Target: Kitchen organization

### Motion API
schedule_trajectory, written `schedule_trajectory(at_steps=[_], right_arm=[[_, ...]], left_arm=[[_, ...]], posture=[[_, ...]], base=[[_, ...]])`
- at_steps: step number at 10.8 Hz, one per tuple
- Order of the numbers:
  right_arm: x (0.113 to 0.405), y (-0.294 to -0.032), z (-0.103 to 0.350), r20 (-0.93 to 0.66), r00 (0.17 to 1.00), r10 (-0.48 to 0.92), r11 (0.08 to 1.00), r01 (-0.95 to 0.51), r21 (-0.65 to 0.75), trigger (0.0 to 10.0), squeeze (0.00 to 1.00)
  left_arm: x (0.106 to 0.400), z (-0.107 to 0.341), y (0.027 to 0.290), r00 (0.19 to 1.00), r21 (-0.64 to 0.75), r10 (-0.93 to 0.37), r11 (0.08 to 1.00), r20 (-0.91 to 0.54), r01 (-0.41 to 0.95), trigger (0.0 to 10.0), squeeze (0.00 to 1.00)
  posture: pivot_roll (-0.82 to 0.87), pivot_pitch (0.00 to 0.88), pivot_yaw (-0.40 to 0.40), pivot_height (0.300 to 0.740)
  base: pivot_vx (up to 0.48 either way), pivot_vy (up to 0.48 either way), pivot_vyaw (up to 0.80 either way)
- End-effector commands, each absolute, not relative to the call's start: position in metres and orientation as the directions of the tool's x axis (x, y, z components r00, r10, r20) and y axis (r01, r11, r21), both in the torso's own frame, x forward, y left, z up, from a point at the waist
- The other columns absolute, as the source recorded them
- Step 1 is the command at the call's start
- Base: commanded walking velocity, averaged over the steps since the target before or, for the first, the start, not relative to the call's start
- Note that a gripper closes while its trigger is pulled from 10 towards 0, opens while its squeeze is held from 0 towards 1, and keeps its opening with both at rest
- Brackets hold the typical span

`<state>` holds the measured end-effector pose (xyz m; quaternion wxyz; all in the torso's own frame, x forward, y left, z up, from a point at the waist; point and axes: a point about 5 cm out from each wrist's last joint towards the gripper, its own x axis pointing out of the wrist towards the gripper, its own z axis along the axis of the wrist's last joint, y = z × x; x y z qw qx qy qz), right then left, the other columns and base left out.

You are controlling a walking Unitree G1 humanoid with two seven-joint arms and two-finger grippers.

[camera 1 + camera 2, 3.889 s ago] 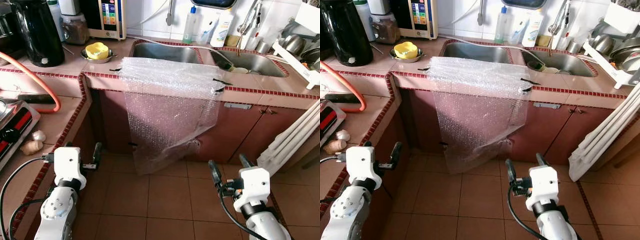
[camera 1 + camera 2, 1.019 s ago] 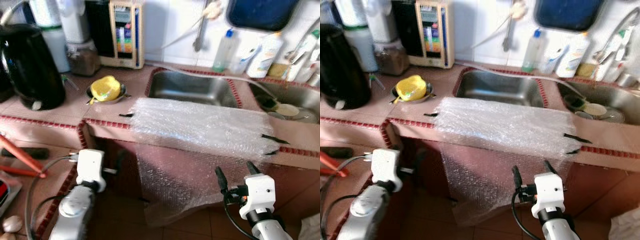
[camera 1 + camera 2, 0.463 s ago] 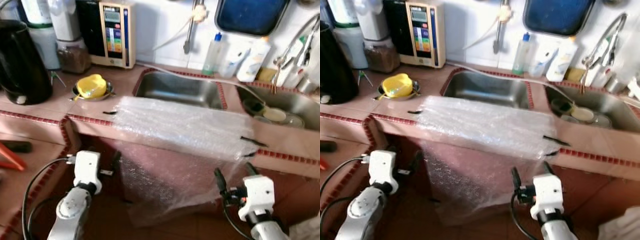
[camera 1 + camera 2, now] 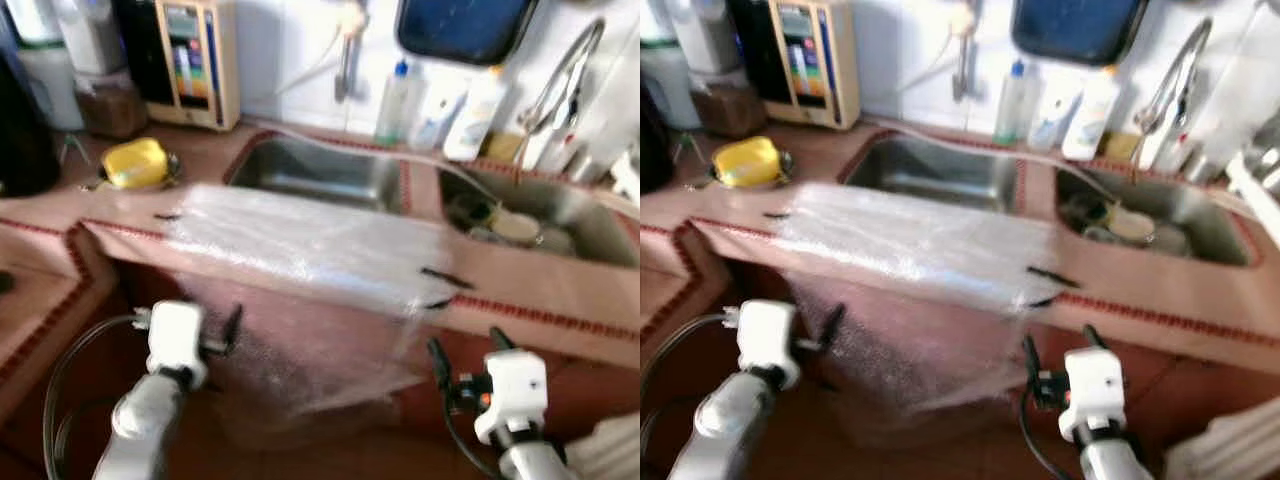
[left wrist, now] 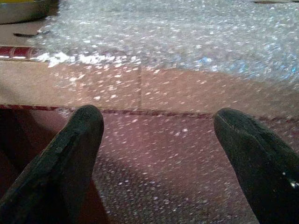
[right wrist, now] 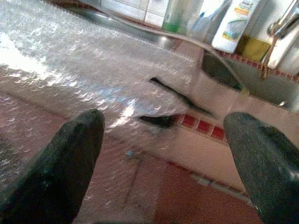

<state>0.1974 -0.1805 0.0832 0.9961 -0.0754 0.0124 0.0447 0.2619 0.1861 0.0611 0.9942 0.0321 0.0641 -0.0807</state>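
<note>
A sheet of clear bubble wrap (image 4: 300, 245) lies over the counter's front edge before the left sink (image 4: 320, 172) and hangs down the cabinet front, held by strips of black tape (image 4: 438, 277). My left gripper (image 4: 232, 322) is low before the sheet's left part, open, with the wrap (image 5: 159, 60) filling the space beyond its fingers (image 5: 70, 154). My right gripper (image 4: 466, 346) is below the sheet's right corner, open and holding nothing; the tape (image 6: 180, 99) lies ahead of it. The head views are blurred.
A yellow item in a small bowl (image 4: 135, 163) sits left of the sink. Bottles (image 4: 395, 100) and a beige appliance (image 4: 190, 60) stand at the back wall. The right sink (image 4: 545, 215) holds dishes under a faucet (image 4: 555, 70). A lower counter (image 4: 40, 300) juts out at left.
The whole picture has slid left and blurred, so the camera has moved. Both grippers keep the same open pose below the counter edge.
</note>
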Motion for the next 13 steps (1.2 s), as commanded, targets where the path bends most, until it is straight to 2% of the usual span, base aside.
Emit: schedule_trajectory(at_steps=[1, 8, 13], right_arm=[[0.198, -0.186, 0.083, -0.036, 0.997, 0.066, 0.984, -0.071, -0.164, 10.0, 0.0], [0.201, -0.185, 0.086, -0.015, 0.998, 0.067, 0.983, -0.069, -0.173, 10.0, 0.0], [0.198, -0.187, 0.085, -0.02, 0.998, 0.061, 0.98, -0.063, -0.187, 10.0, 0.0]], left_arm=[[0.265, 0.063, 0.175, 0.973, 0.024, -0.194, 0.98, -0.123, 0.198, 10.0, 0.0], [0.276, 0.069, 0.18, 0.978, 0.031, -0.177, 0.983, -0.109, 0.181, 10.0, 0.0], [0.278, 0.067, 0.173, 0.972, 0.012, -0.207, 0.978, -0.112, 0.209, 10.0, 0.0]], posture=[[0.02, 0.0, -0.034, 0.74], [0.02, 0.0, -0.022, 0.74], [0.0, 0.0, -0.021, 0.74]], base=[[0.0, 0.0, 0.0], [0.0, 0.0, 0.0], [0.0, 0.33, 0.0]])
